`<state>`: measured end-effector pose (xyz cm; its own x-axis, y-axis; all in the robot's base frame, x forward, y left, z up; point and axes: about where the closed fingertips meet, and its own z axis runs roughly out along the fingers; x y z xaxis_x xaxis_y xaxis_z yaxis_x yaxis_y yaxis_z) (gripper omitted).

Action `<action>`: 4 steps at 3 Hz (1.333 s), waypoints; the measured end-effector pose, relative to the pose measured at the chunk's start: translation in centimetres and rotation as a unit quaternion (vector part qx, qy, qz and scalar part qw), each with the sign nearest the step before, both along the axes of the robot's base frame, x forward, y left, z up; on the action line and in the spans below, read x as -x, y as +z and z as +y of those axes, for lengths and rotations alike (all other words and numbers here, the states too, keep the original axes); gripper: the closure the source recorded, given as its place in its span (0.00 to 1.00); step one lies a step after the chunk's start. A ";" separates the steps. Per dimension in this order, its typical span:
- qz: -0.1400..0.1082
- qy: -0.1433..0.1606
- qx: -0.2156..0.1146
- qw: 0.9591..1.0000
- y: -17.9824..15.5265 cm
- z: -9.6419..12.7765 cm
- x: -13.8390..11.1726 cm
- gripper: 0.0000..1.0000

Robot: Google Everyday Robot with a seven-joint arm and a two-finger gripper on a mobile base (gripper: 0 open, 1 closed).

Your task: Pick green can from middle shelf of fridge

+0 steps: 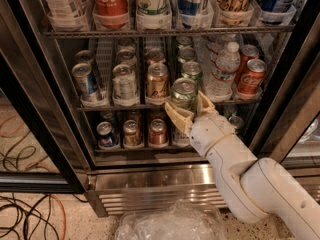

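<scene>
Currently, the fridge (150, 181) stands open to the camera, and the middle shelf (135, 106) carries one row of drinks across its front edge. From the left, the front positions hold a blue can (86, 82), a silver can (123, 82) and a gold-tan can (157, 80).

Next in the row is the green can (184, 92), at the front edge of the middle shelf, just right of the gold-tan can. It sits slightly forward of its neighbours. It stands upright: the long axis is near vertical, and the silver top with pull tab faces up toward the camera. A second green can stands directly behind it in the same lane.

The gripper (191, 111) is located at the lower half of the green can, reaching in from the lower right. Its pale fingers (176, 116) bracket the can, one on the left side and one on the right side. The can body sits between them, clamped. The can top projects above the fingertips. The white arm (250, 184) runs from the gripper down to the lower right corner.

Right of the gripper, a water bottle (222, 71) stands on the same shelf, followed by a red Coke can (251, 77).
</scene>
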<state>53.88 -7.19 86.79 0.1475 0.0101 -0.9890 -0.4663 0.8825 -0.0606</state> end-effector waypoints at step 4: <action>0.016 0.109 -0.016 0.994 -2.3 3.9 8.9 1.00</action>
<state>44.95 -3.32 84.47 0.1061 0.0697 -0.9919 -0.6472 0.7621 -0.0157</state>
